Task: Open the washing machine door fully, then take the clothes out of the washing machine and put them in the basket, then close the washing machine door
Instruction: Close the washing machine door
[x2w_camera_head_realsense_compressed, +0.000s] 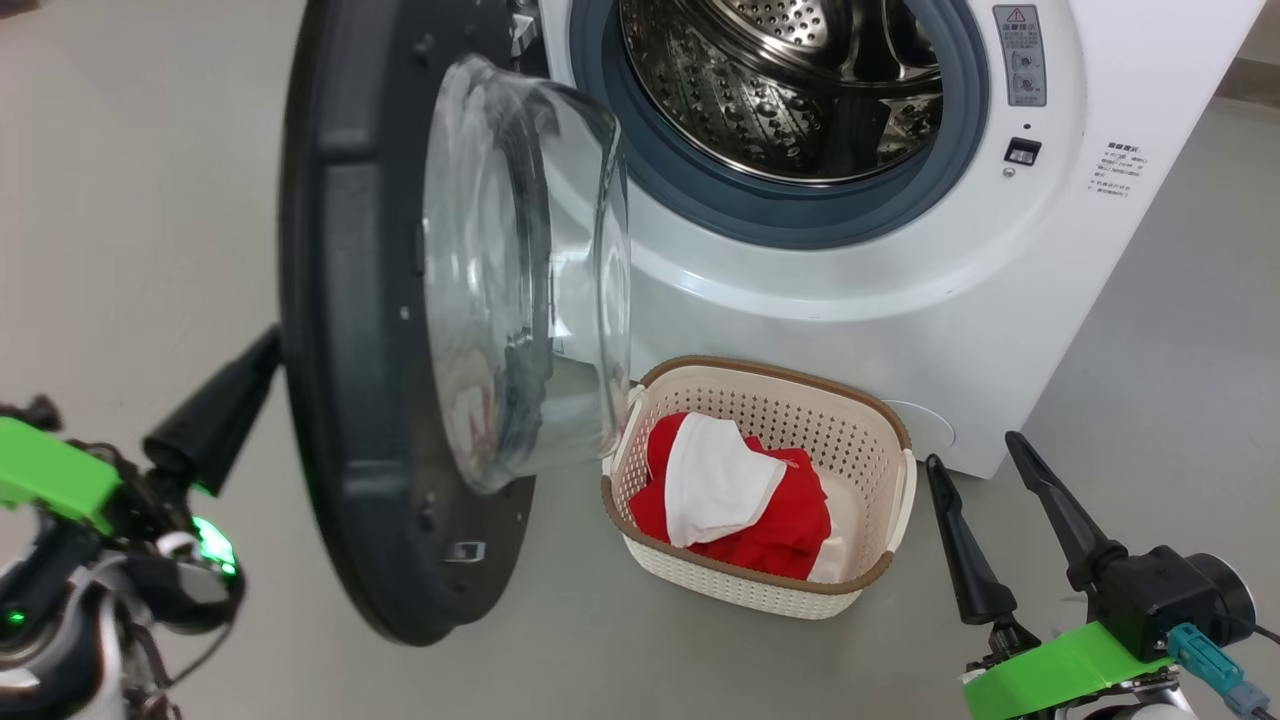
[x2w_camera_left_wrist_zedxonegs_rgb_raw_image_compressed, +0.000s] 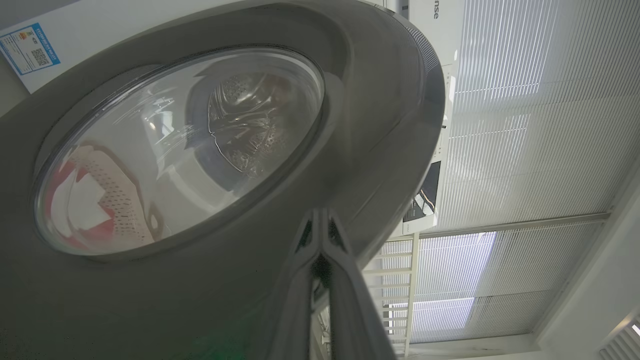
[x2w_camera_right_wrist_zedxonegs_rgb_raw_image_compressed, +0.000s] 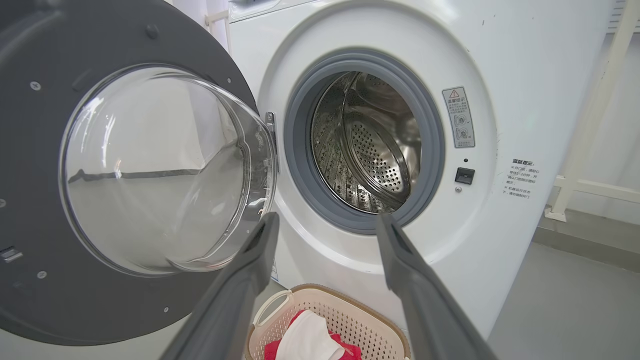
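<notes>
The washing machine door (x2w_camera_head_realsense_compressed: 340, 400) stands swung out to the left of the washing machine (x2w_camera_head_realsense_compressed: 900, 300), its glass bowl facing the opening. The steel drum (x2w_camera_head_realsense_compressed: 780, 90) inside shows bare metal.

The left arm reaches in from the lower left, behind the door. The left gripper (x2w_camera_head_realsense_compressed: 268, 350) has its two fingers pressed together with nothing between them. They slant up toward the door's outer face. In the left wrist view the joined tips (x2w_camera_left_wrist_zedxonegs_rgb_raw_image_compressed: 320, 216) lie against the glossy rim (x2w_camera_left_wrist_zedxonegs_rgb_raw_image_compressed: 380, 110), just beside the window; whether they press on it I cannot tell.

The right arm rests low at the right, and the right gripper (x2w_camera_head_realsense_compressed: 972, 450) is spread wide and empty, fingers pointing up toward the machine's front, near the basket (x2w_camera_head_realsense_compressed: 880, 405). The basket sits on the floor (x2w_camera_head_realsense_compressed: 1150, 400) against the machine. The red and white clothes (x2w_camera_head_realsense_compressed: 740, 500) lie heaped in it.
</notes>
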